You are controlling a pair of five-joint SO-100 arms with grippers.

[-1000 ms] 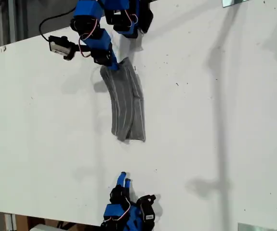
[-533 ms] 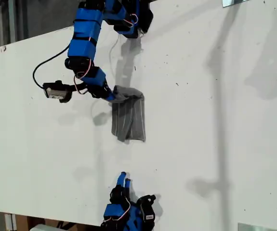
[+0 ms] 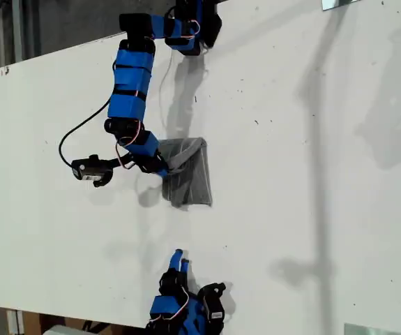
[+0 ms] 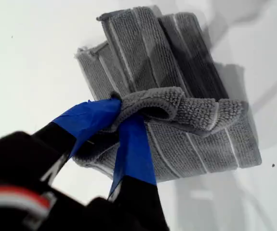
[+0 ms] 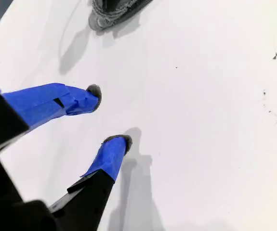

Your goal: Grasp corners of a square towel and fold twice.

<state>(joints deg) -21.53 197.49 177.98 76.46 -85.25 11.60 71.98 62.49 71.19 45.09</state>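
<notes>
Towel (image 3: 188, 178) near mid-desk in exterior view, grey w/ thin white stripes, bunched into compact folded stack; top layer doubled back over lower layers, lumpy, edges not lined up. In first wrist view towel (image 4: 177, 96) shows several ribbed layers fanned out flat on desk, plus one thick rolled fold lifted across them.

My first gripper (image 3: 162, 169) at towel's edge on exterior view's left, nearly closed, pinching that rolled fold; blue-taped fingers (image 4: 133, 144) squeezed on cloth from both sides, fabric bulging between. Which corner is pinched: can't tell, hem hidden in bunch. First arm reaches down from exterior view's top, bent at elbow, black cable looping off to exterior view's left.

My second gripper (image 3: 180, 261) near exterior view's bottom edge, well apart from towel, tips pointing toward it. Jaws parted wide in second wrist view (image 5: 110, 119), holding nothing, only bare desk between; grey fuzz on both fingertips (image 5: 94, 92). Towel's edge (image 5: 110, 13) just visible far off in that view.

Desk (image 3: 312, 174) white, few dark specks, long soft shadows across it.
</notes>
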